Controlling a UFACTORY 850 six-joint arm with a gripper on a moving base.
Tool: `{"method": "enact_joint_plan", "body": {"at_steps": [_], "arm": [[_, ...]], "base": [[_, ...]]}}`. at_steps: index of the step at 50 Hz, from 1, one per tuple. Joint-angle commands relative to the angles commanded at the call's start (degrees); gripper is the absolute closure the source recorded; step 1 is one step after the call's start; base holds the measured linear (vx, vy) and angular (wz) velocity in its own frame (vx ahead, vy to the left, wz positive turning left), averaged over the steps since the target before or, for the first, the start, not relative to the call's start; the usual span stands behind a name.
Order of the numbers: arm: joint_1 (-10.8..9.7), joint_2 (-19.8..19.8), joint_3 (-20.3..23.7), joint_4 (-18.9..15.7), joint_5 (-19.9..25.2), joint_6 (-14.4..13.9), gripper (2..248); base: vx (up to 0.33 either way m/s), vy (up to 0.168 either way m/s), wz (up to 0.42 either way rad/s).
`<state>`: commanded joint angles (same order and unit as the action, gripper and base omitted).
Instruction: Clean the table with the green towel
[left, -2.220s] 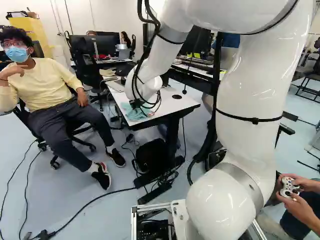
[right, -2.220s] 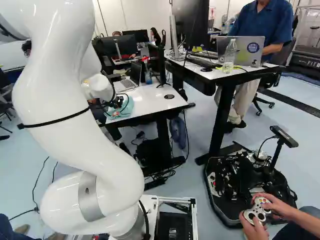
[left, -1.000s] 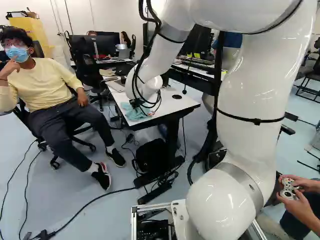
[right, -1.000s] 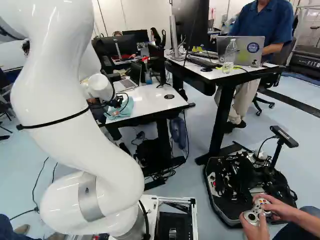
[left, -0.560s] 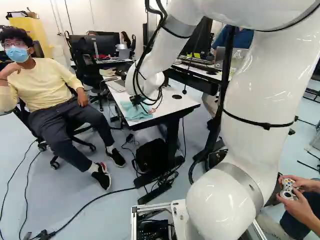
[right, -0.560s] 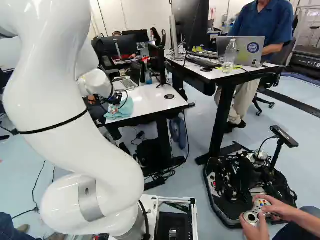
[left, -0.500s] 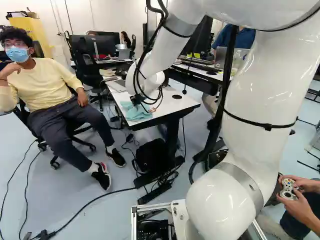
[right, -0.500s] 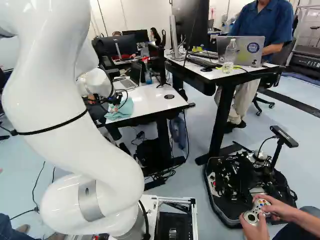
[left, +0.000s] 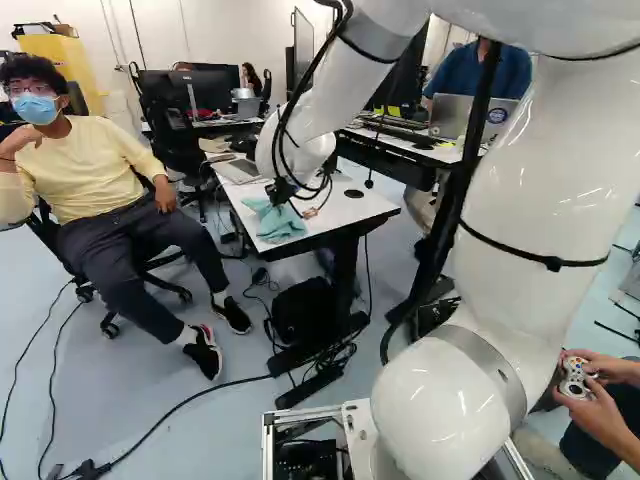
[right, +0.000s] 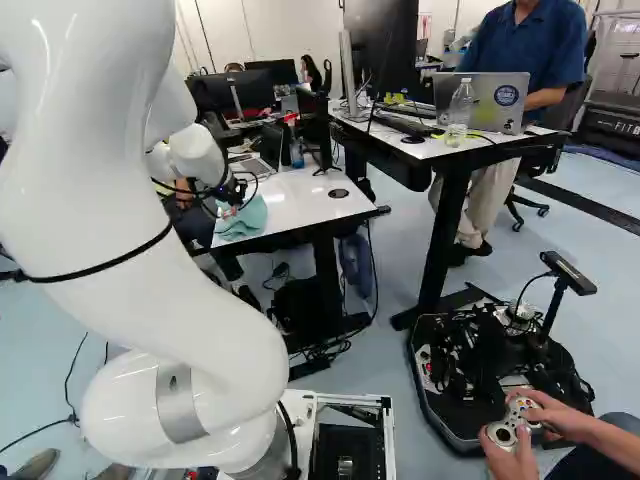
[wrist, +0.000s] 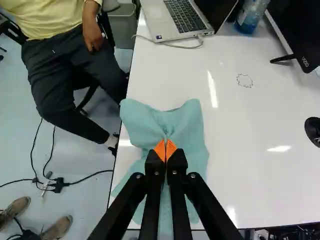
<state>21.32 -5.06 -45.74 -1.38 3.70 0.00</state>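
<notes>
Both base views forward from behind; wrist view downward, close; table (left: 345, 210) in all.

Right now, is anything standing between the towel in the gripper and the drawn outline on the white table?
Nothing visible stands between the green towel, pinched in the gripper, and the drawn outline. The laptop and bottle are also on the white table, but off that straight path.

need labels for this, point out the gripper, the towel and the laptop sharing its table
gripper (wrist: 165, 149), wrist view, between its fingertips
towel (wrist: 185, 120), wrist view, cloth ahead of the gripper
laptop (wrist: 183, 14), wrist view, keyboard
</notes>
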Motion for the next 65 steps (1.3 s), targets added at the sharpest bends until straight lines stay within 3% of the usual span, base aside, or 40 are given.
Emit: {"method": "enact_joint_plan", "body": {"at_steps": [65], "arm": [[-0.84,6.48,-2.44,0.0,0.0,0.0,225]], "base": [[0.0,0.0,0.0]]}}
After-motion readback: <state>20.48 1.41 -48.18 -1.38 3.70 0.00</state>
